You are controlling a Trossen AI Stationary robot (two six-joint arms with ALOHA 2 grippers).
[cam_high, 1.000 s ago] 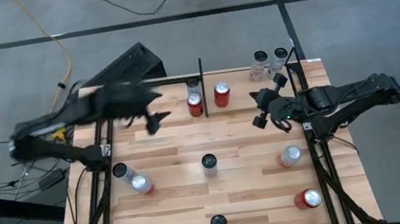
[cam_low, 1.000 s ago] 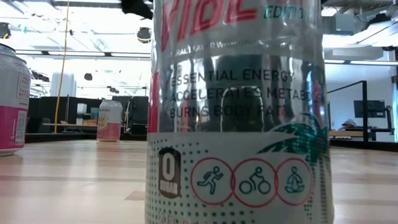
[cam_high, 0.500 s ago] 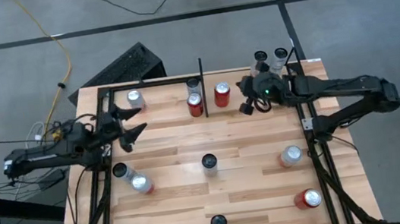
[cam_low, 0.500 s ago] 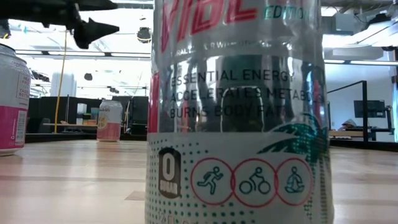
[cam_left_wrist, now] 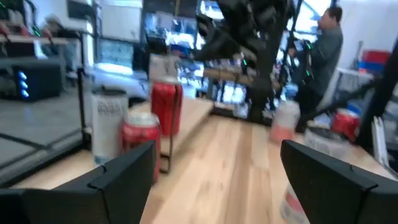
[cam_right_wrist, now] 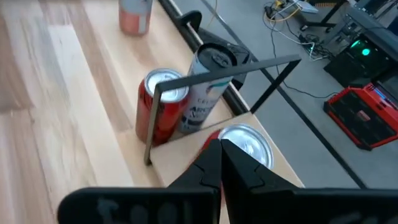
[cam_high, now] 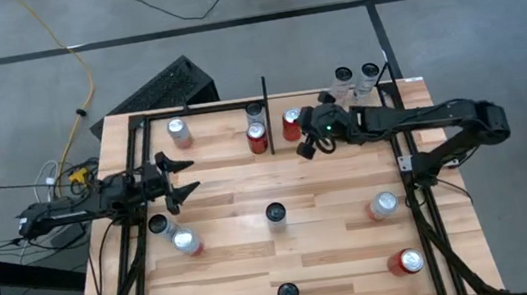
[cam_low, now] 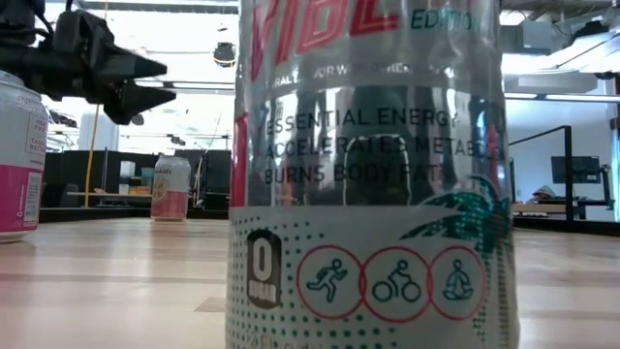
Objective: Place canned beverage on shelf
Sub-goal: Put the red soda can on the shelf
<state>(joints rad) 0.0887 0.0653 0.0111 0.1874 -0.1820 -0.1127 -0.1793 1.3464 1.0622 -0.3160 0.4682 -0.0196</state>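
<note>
Seen from above: light wooden shelf framed by thin black rails, with a short black divider bar at its far edge. Many cans standing on the planks.

Left pincer over the shelf's left part, fingers spread apart, nothing between them. Just beside it, toward the near side, a dark-topped can touching a silver-topped can. Farther off, at the far left corner, another silver-topped can.

Right pincer reaching across from the right, fingers pressed together and empty, poised just above a red can right of the divider. Left of the divider, a second red can touching a silver can with a dark top; in the right wrist view, the same pair behind the thin bar, red can and silver can, with the shiny lid of the nearer red can directly past the closed fingertips.

Two dark-topped cans standing at the far right corner, inside the rail. A dark-topped can mid-shelf, another at the near edge, a silver-topped can and a red can along the right side.

In the low view, a large silver can filling the middle, upright on the wood.
</note>
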